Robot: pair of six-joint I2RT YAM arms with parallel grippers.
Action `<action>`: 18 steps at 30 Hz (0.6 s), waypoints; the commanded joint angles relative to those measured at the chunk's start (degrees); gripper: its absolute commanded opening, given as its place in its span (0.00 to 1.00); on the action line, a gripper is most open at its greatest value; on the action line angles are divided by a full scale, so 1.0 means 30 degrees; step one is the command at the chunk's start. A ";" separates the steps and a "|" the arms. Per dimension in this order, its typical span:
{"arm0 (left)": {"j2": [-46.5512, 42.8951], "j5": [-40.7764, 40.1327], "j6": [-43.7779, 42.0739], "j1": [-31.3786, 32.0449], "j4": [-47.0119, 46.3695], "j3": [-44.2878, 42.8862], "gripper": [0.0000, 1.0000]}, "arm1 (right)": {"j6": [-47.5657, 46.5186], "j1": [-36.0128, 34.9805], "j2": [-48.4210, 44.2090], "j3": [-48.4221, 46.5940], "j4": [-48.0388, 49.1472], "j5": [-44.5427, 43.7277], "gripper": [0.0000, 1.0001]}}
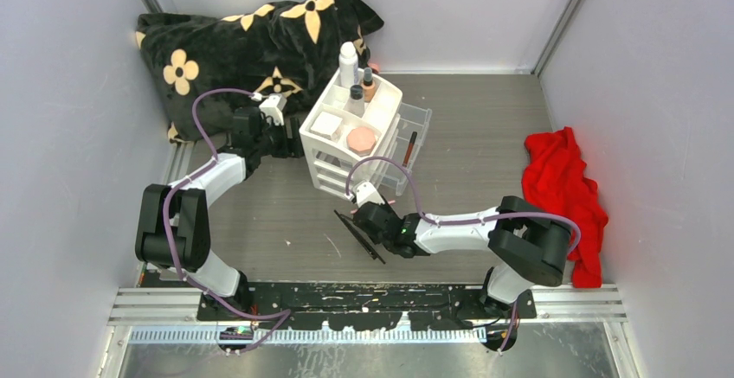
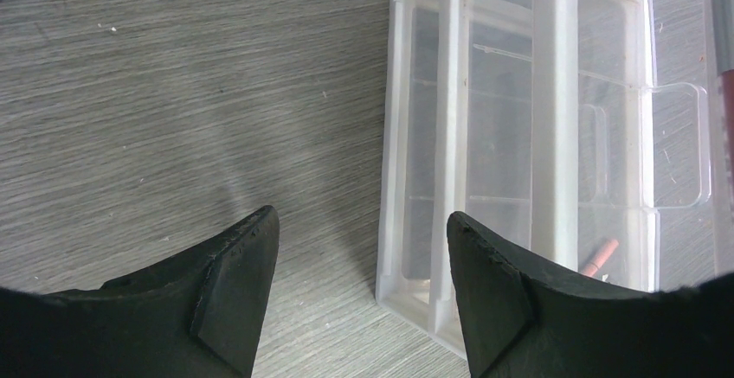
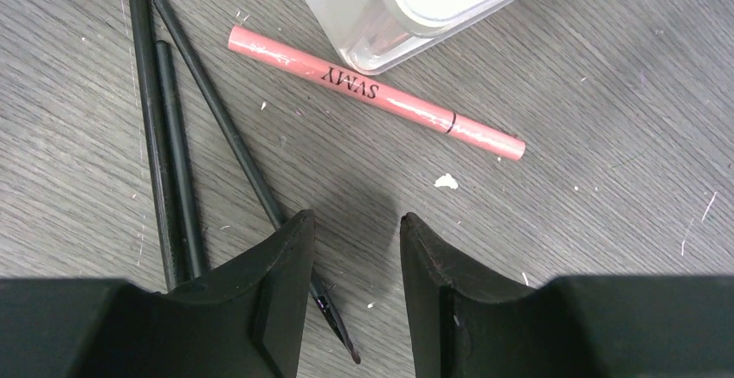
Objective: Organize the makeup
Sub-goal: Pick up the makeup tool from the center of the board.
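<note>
Right wrist | right tool [image 3: 353, 221] jaws apart, empty, over worktop [image 3: 563, 222] | black pencils [image 3: 179, 162] just left of it, pink pencil [image 3: 376, 92] ahead by drawer unit [image 3: 346, 6] | step: likely pencil pickup | next: shift left, lower, close | left tool [image 2: 359, 214] apart, empty, unit at its right

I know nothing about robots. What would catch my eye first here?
Probably the white drawer unit in the middle, its top holding bottles and a pink compact. Next come the bright red cloth on the right and the black flowered pillow at the back left. Just ahead of the open right fingers lie a pink pencil and black pencils.
</note>
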State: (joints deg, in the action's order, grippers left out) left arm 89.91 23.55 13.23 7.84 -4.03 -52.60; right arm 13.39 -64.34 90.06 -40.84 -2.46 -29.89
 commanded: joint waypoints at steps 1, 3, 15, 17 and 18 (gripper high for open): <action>-0.0116 -0.0008 -0.0006 0.0054 -0.0794 -0.0631 0.71 | 0.0024 0.0215 0.0009 -0.0012 0.0708 -0.0061 0.46; -0.0153 0.0002 -0.0002 0.0054 -0.0794 -0.0633 0.72 | -0.0022 0.0219 -0.0031 -0.0107 0.0518 -0.0316 0.46; -0.0083 0.0060 0.0044 0.0061 -0.0827 -0.0699 0.72 | 0.0023 0.0234 -0.1816 -0.0245 0.1759 -0.1358 0.51; -0.0151 0.0032 0.0029 0.0052 -0.0795 -0.0705 0.72 | -0.0784 0.0234 -0.1325 -0.0335 0.2255 -0.1584 0.54; -0.0197 0.0031 0.0025 0.0054 -0.0795 -0.0692 0.72 | -0.1175 0.0231 -0.0971 -0.0486 0.2303 -0.1778 0.54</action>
State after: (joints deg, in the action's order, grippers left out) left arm 89.95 23.57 13.26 7.84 -4.03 -52.60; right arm 13.17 -63.90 86.24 -40.82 0.01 -31.59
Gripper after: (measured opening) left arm 0.715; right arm 0.529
